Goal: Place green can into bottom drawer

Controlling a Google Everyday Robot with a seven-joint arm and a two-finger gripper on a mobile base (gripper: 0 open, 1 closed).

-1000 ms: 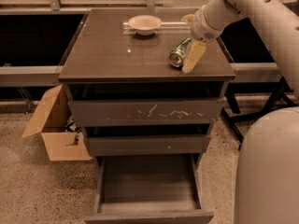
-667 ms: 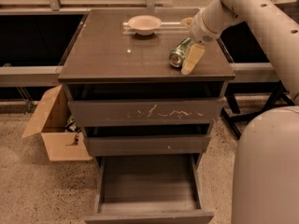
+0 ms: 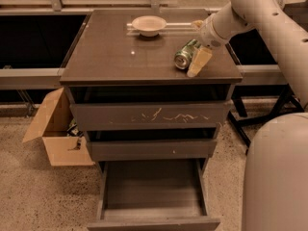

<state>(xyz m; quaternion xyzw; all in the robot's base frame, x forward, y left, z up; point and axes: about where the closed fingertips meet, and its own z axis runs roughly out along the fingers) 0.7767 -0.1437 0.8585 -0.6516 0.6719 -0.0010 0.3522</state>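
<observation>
The green can (image 3: 185, 55) lies on its side on the right part of the cabinet top (image 3: 120, 57), its shiny silver end facing the front. My gripper (image 3: 198, 57) comes down from the upper right and sits right against the can's right side, low over the top. The bottom drawer (image 3: 151, 189) is pulled out below and its flat grey floor shows bare.
A white shallow bowl (image 3: 149, 25) stands at the back middle of the cabinet top. The scratched top drawer (image 3: 149, 114) and the middle drawer (image 3: 151, 148) are closed. An open cardboard box (image 3: 57, 138) stands on the floor at the left. My pale base (image 3: 279, 177) fills the lower right.
</observation>
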